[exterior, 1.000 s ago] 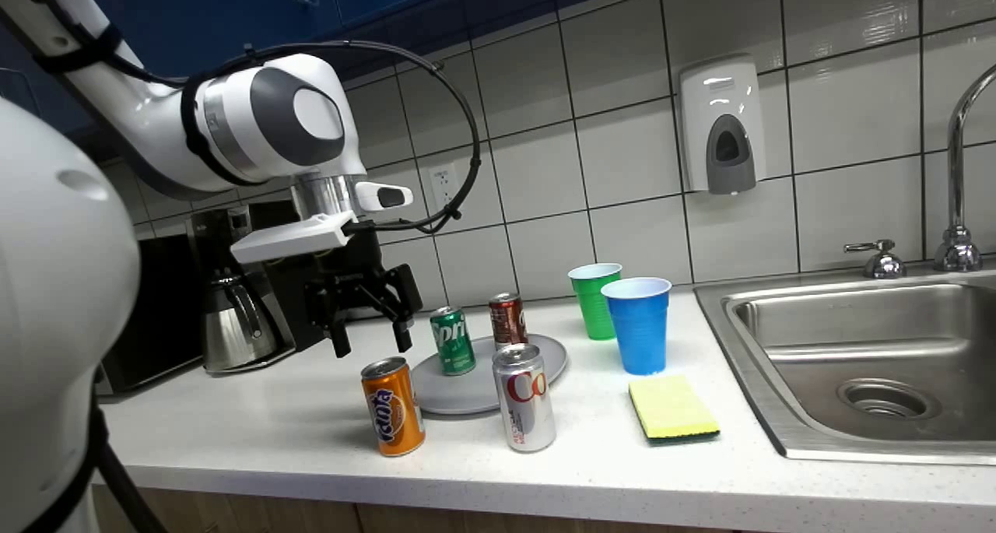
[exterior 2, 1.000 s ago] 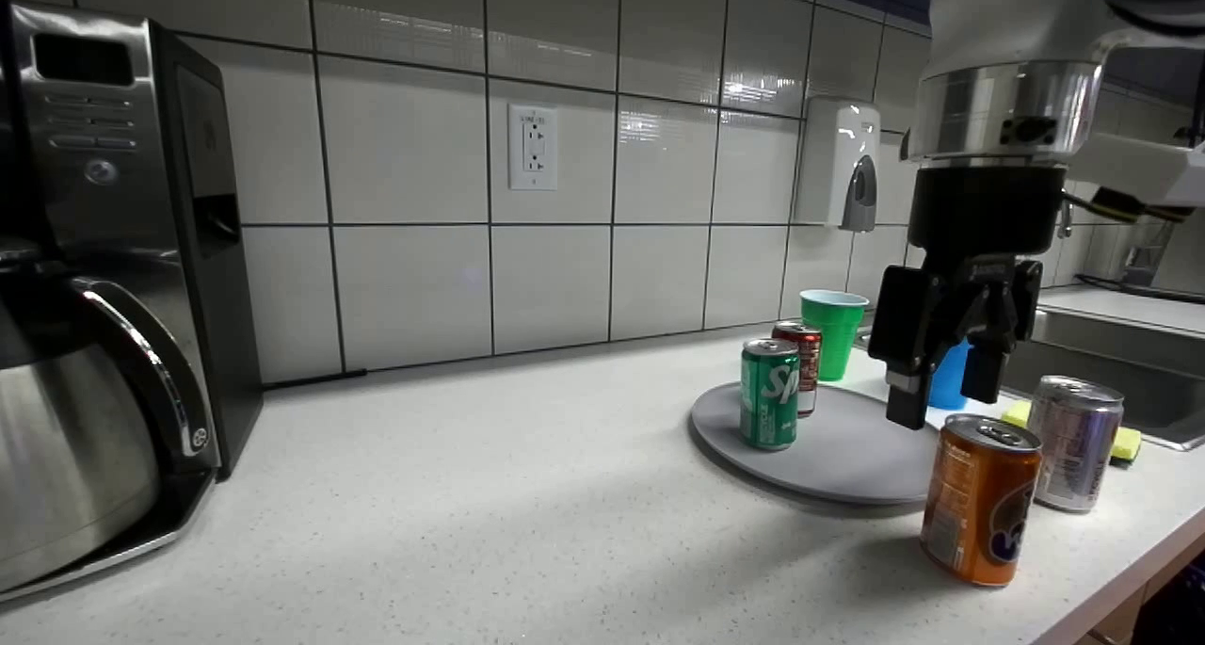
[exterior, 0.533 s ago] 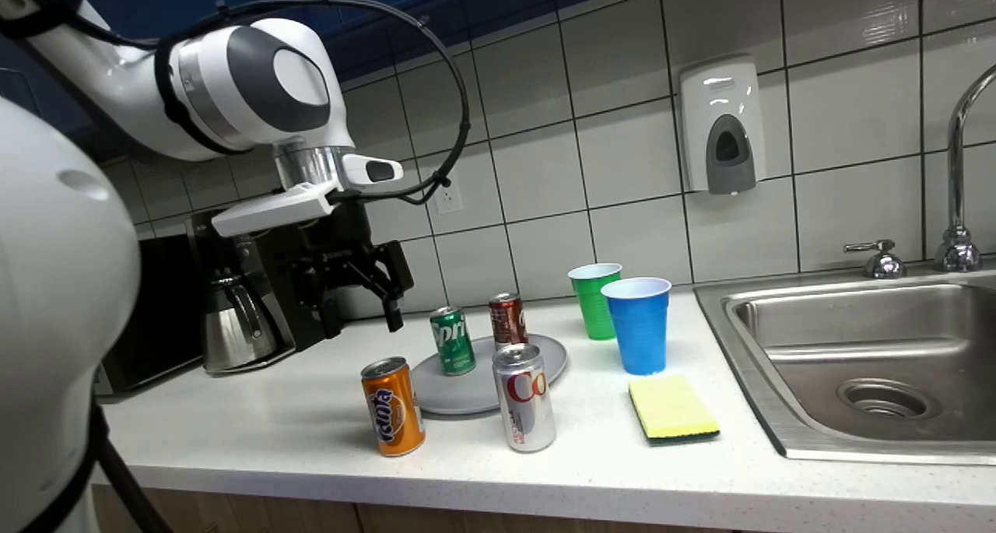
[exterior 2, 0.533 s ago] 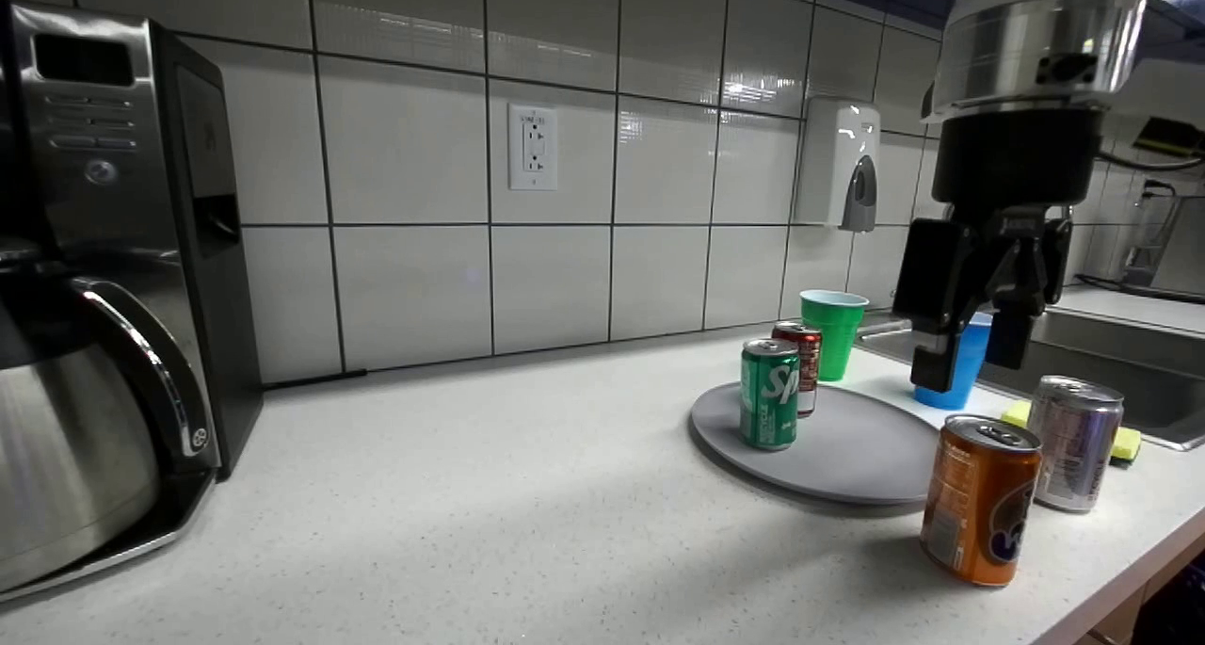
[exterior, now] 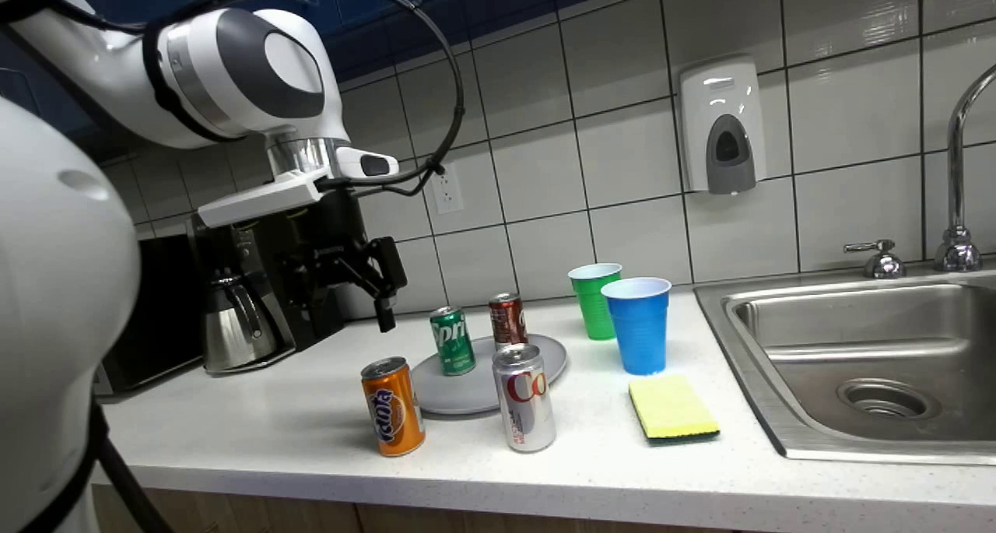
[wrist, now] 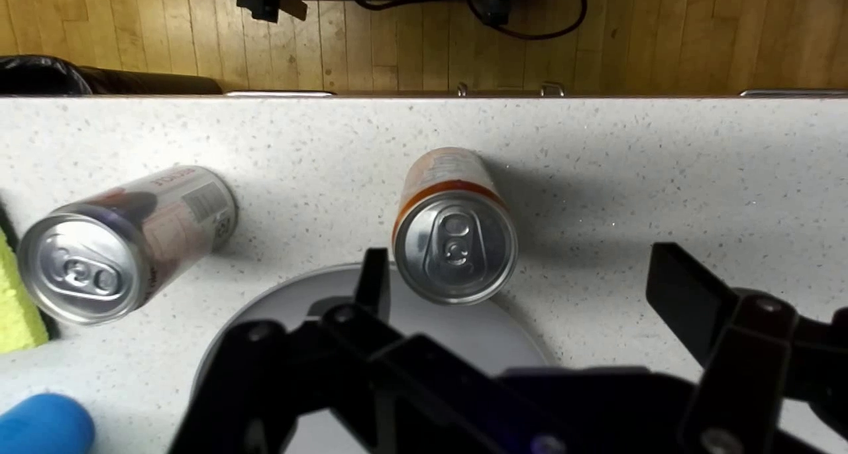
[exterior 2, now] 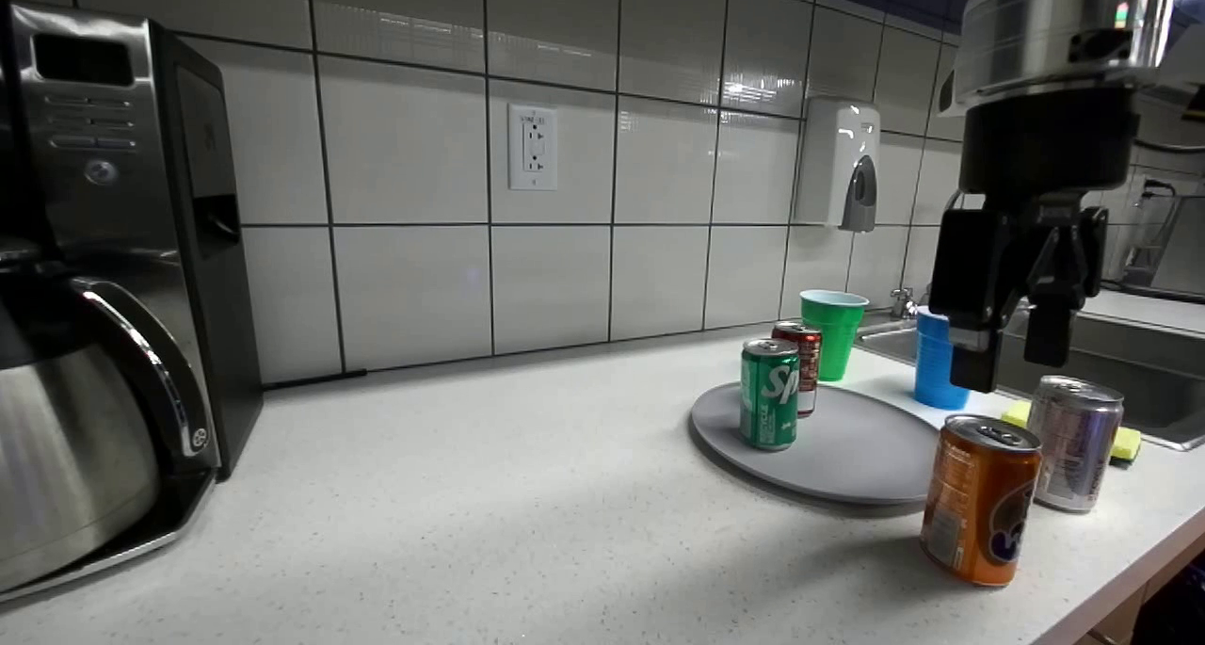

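Gripper hangs over counter, jaws well apart, above and clear of the nearest thing, Fanta, which stands upright near the front edge, tab showing in the wrist view, just beside plate. Silver can upright along the same edge, toward sink; Sprite and red can both on plate, toward its back rim. Sponge flat, yellow side up, between silver can and sink; green cup and blue cup upright farther back, green nearer the wall edge; coffee maker toward the end away from sink.
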Motion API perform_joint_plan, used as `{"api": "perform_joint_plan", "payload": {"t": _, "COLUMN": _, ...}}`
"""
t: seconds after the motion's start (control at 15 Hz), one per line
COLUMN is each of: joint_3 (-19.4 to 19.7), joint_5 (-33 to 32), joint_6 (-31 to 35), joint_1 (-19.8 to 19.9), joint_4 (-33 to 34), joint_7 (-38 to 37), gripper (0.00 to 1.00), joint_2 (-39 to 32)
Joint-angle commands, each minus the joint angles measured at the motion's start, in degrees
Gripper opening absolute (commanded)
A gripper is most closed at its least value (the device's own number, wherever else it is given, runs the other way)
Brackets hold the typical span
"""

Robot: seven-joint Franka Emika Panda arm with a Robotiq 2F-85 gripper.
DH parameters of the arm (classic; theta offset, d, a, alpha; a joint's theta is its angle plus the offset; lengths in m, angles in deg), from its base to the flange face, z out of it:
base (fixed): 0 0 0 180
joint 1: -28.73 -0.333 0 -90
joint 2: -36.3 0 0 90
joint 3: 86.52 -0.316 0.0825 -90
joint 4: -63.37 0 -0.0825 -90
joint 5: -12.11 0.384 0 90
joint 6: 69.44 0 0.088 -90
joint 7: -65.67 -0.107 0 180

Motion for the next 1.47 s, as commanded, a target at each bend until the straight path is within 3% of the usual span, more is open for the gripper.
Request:
{"api": "perform_joint_plan", "payload": {"t": 0.0, "joint_3": -1.5, "joint_5": -0.8, "joint_6": -1.0, "joint_1": 1.2, "joint_4": -0.4, "joint_7": -1.4, "gripper": 1.00, "joint_2": 1.5}}
{"api": "perform_joint_plan", "payload": {"t": 1.4, "joint_3": -2.1, "joint_5": -2.7, "joint_6": 4.5, "joint_1": 2.5, "joint_4": -0.2, "joint_7": -3.5, "gripper": 1.00, "joint_2": -2.7}}
